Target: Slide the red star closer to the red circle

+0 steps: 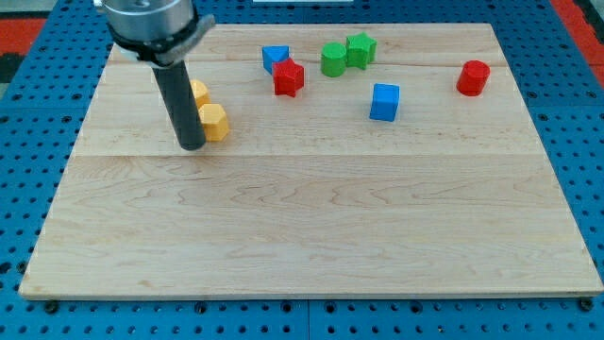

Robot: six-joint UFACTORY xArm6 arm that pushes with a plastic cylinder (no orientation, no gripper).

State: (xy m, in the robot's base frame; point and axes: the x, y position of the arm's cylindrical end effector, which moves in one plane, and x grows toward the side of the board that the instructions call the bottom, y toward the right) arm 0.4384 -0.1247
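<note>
The red star (289, 77) lies near the view's top centre, touching a blue block (275, 59) just above and left of it. The red circle (473, 77) stands far to the view's right, near the board's right edge. My tip (192, 145) rests on the board at the left, well left of the red star, right beside a yellow hexagon block (215, 122). A second yellow block (198, 93) is partly hidden behind the rod.
A green circle (333, 59) and a green star (360, 49) touch each other near the top centre. A blue cube (384, 102) lies between the red star and the red circle. The wooden board (302, 236) sits on a blue pegboard surface.
</note>
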